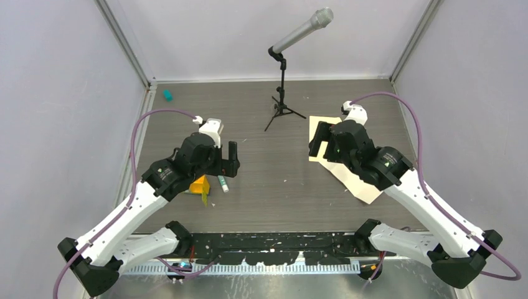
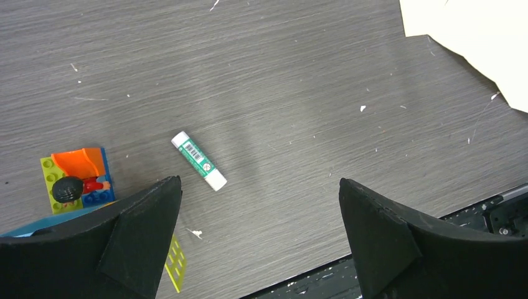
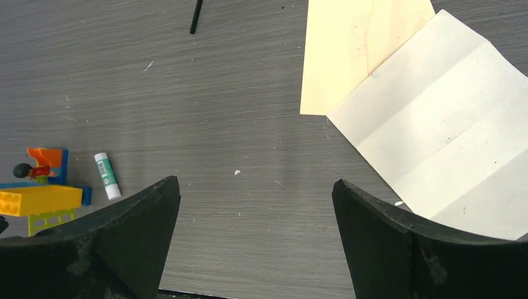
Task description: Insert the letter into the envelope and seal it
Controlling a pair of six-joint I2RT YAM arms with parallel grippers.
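The cream-yellow envelope (image 1: pixel 324 123) lies flat at the right rear of the table and also shows in the right wrist view (image 3: pixel 339 56). The beige letter (image 1: pixel 366 188) lies diagonally over the envelope's near corner, with parallel creases (image 3: pixel 436 124); no diamond mark shows. My right arm hides part of both. My right gripper (image 1: pixel 322 142) hovers at the papers' left edge, open and empty (image 3: pixel 255 180). My left gripper (image 1: pixel 233 156) is open and empty over bare table at the left (image 2: pixel 259 180), far from the papers.
A green-and-white glue stick (image 1: pixel 222 182) (image 2: pixel 199 161) lies by a pile of toy bricks (image 1: pixel 199 185) (image 2: pixel 78 177) under the left arm. A microphone on a tripod (image 1: pixel 283 93) stands at the centre rear. A small teal object (image 1: pixel 167 94) lies at the far left.
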